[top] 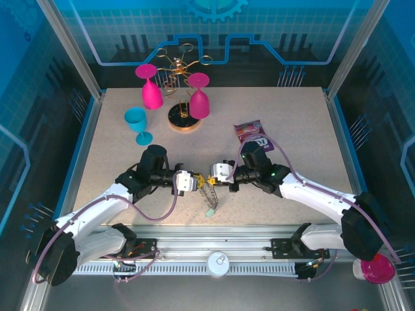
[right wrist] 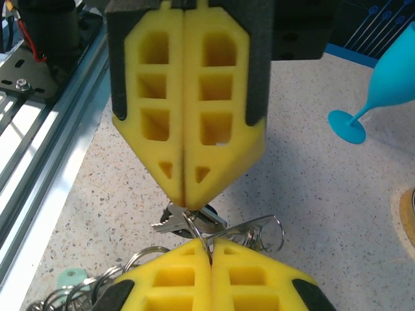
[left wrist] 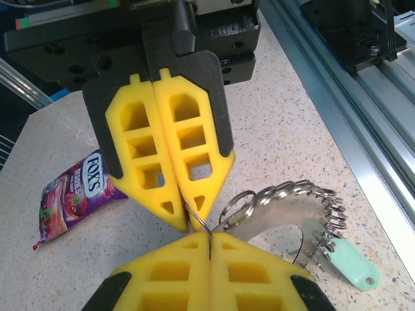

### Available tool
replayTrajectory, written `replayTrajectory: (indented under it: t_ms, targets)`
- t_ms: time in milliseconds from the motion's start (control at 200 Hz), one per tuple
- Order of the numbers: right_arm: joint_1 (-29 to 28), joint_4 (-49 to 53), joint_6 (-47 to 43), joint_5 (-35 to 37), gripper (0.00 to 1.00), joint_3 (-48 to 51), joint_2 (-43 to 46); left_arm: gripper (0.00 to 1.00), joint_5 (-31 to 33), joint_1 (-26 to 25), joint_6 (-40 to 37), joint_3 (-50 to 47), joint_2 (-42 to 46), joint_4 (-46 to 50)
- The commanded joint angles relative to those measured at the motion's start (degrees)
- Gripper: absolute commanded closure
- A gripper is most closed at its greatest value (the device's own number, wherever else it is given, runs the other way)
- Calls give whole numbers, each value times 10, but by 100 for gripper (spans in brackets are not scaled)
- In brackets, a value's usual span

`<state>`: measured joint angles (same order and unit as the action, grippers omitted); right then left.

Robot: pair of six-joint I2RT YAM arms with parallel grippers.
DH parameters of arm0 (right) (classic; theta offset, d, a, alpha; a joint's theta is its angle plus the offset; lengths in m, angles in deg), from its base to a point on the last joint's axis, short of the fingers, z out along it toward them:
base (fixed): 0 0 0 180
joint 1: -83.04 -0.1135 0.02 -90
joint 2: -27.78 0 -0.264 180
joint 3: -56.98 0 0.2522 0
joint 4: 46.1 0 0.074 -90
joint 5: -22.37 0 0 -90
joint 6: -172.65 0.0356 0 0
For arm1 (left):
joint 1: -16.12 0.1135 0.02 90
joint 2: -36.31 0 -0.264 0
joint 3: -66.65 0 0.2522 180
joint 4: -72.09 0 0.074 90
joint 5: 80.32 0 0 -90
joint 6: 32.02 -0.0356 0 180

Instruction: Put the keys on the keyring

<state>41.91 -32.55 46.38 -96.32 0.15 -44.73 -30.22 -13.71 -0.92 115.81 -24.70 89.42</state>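
**Both tools pinched on one wire loop, threading under way**

Nearest the arm bases, a pale green tagged key (top: 211, 212) lies at the low end of the keyring (top: 209, 193), which trails from the tool tips toward the near edge of the tabletop (top: 292, 110). Just beyond it the two arms meet tip to tip. The left tool (left wrist: 209, 241) and the right tool (left wrist: 189, 220) each have their jaws pressed fully together. Both are nipped on the same thin wire loop (left wrist: 202, 223) between them.

I judge the task to be partly done. The green tagged key looks to be hanging on the keyring's edge loops already, and the pinched loop looks like the one being worked now. Whether it belongs to the keyring or to a key is hard to make out at this size. How many keys are left cannot be told.

The left wrist view gives the keyring's flat grey arc and its row of loops. The right wrist view adds a small silver key (right wrist: 181, 221) right under the pinch point. From above, neither detail is clear.

Further back lie a candy bag (top: 251, 133), a cyan goblet (top: 137, 123), two pink goblets (top: 150, 91) and a gold wire rack (top: 181, 84).
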Motion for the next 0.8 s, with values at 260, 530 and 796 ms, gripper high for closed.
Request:
replayTrajectory:
  t_ms: [260,530,796]
  targets:
    - [21,-92,101,16,100,10,25,100,-7,-3,-11,-23,14,1]
    - [21,-149,158,-10,100,29,27,100,21,-3,2,-38,13,-39]
    - [21,-169,171,-10,100,33,24,97,39,-3,0,-45,16,-43]
